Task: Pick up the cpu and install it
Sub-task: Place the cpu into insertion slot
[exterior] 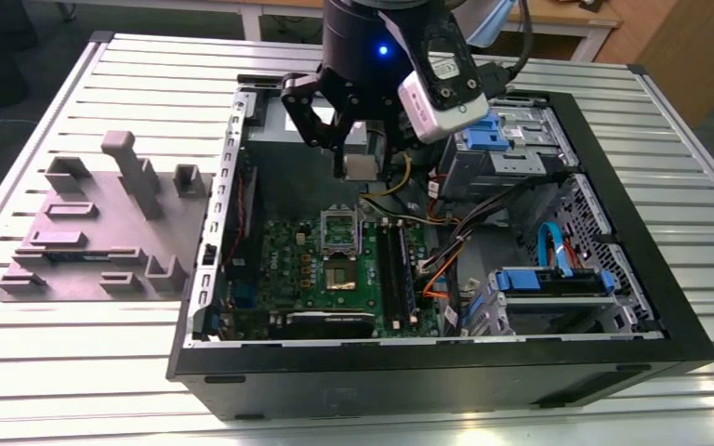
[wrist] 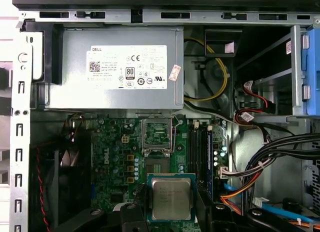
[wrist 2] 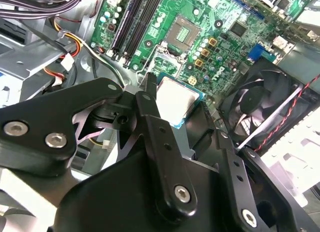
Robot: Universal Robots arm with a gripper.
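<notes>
The cpu, metal top facing the first wrist view, is clamped at two opposite edges between my fingers. My gripper is closed on it, raised above the green motherboard and apart from the socket. Surroundings: open black computer case, grey power supply, slatted metal table, and a grey fixture at the exterior view's left.

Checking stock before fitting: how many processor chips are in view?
1: the chip, held in the jaws above the open computer case. Another could hide under cables.
</notes>
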